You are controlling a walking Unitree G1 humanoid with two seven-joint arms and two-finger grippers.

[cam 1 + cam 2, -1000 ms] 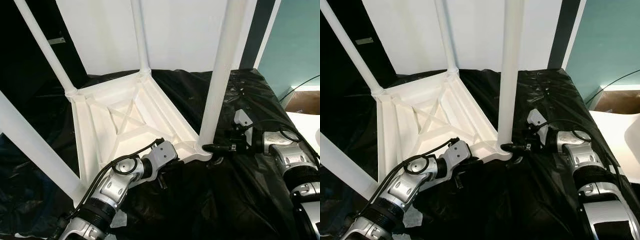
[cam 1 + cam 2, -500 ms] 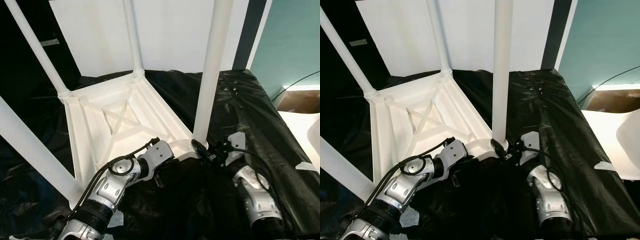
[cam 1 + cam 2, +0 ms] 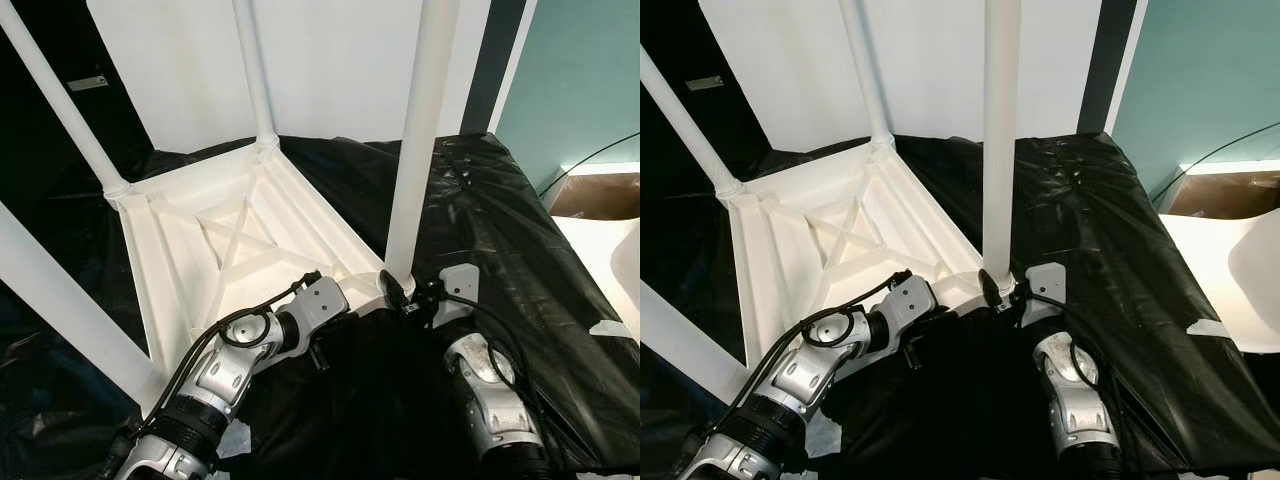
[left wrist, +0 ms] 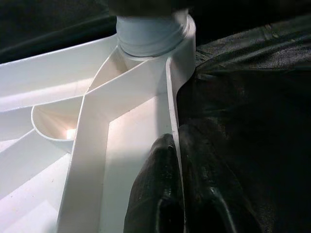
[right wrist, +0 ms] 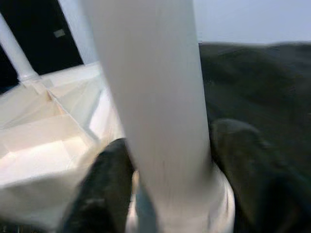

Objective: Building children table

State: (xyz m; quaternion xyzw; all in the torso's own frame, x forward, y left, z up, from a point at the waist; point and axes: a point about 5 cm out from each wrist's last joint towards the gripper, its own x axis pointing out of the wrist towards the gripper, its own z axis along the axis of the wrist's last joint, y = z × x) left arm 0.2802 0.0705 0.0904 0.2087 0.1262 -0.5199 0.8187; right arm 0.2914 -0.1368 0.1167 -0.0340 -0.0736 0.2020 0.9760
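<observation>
Table (image 3: 240,250) upturned, left gripper (image 4: 177,165) pinching rim, right gripper (image 5: 170,194) straddling leg (image 3: 420,140)

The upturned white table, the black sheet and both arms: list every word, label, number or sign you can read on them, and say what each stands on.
None can be read.
The white table and its leg are bare plastic, with no print to be seen.
The black sheet bears no writing.
The left pincer, clamped on the table rim, and the right pincer, around the foot of the leg, carry no legible marking.

Table legs (image 3: 420,140) around open underside (image 3: 240,245)
</observation>
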